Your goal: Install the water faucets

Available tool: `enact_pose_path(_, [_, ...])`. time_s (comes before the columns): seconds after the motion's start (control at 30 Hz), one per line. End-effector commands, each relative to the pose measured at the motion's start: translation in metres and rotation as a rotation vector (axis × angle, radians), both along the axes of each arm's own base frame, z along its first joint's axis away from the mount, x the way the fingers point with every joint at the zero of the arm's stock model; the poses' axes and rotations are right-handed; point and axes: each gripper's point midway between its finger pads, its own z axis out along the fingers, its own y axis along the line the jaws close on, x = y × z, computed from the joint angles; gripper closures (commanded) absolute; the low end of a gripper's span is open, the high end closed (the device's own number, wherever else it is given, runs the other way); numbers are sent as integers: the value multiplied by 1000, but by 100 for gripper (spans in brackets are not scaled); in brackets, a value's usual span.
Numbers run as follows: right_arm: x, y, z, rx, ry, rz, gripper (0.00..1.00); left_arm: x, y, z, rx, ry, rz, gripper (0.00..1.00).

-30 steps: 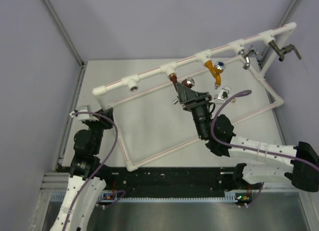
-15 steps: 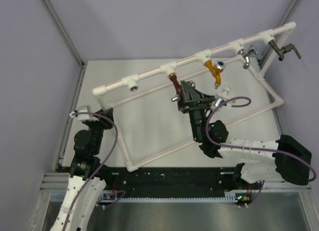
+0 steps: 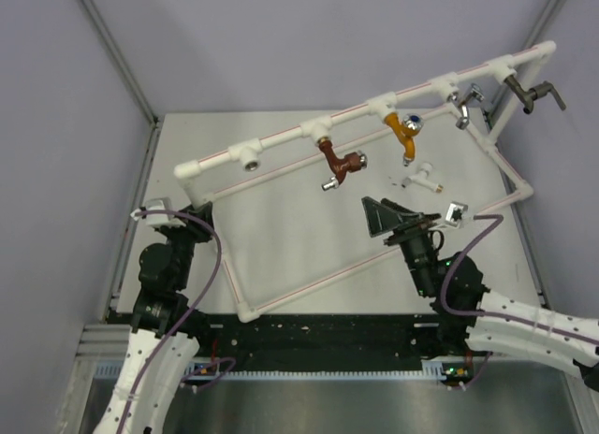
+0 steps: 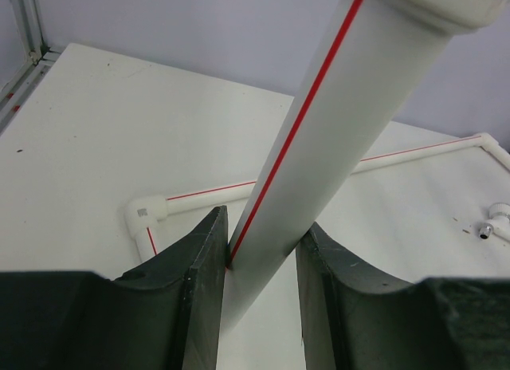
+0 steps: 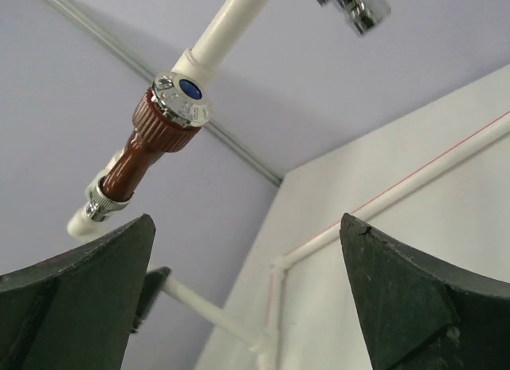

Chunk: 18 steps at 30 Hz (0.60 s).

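The reddish-brown water faucet (image 3: pixel 339 165) hangs from a tee of the white pipe frame (image 3: pixel 281 135); in the right wrist view this faucet (image 5: pixel 151 143) shows up at the left with its chrome cap. A white faucet (image 3: pixel 421 178) lies on the table to the right. My right gripper (image 3: pixel 393 214) is open and empty, well below and to the right of the brown faucet, its jaws (image 5: pixel 247 222) wide apart. My left gripper (image 3: pixel 194 212) is shut on the frame's left upright pipe (image 4: pixel 335 123), which passes between its fingers (image 4: pixel 199 290).
A yellow faucet (image 3: pixel 405 133), a chrome one (image 3: pixel 465 105) and a dark one (image 3: pixel 533 94) hang further right along the top pipe. One tee socket (image 3: pixel 249 158) at the left stands empty. Metal rails and purple walls border the table.
My right gripper opened, let go of the reddish-brown faucet and drew back toward the near right. The faucet stays hanging on its tee. The left arm has not moved.
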Motion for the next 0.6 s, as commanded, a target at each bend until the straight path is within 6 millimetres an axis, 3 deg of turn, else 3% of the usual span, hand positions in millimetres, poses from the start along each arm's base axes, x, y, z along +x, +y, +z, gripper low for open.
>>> enact_pose_path(0.0, [-3, -22, -16, -616, -43, -76, 1, 1, -11, -18, -102, 93, -33, 100])
enact_pose_path(0.17, [-4, -44, 11, -1107, -198, -127, 1, 2, -14, -18, -102, 92, -47, 100])
enact_pose_path(0.43, [16, -21, 46, -1805, -541, -199, 1, 2, -14, -19, -98, 96, -47, 100])
enact_pose_path(0.57, [22, -4, 63, -1980, -721, -311, 1, 2, -13, -19, -96, 99, -45, 100])
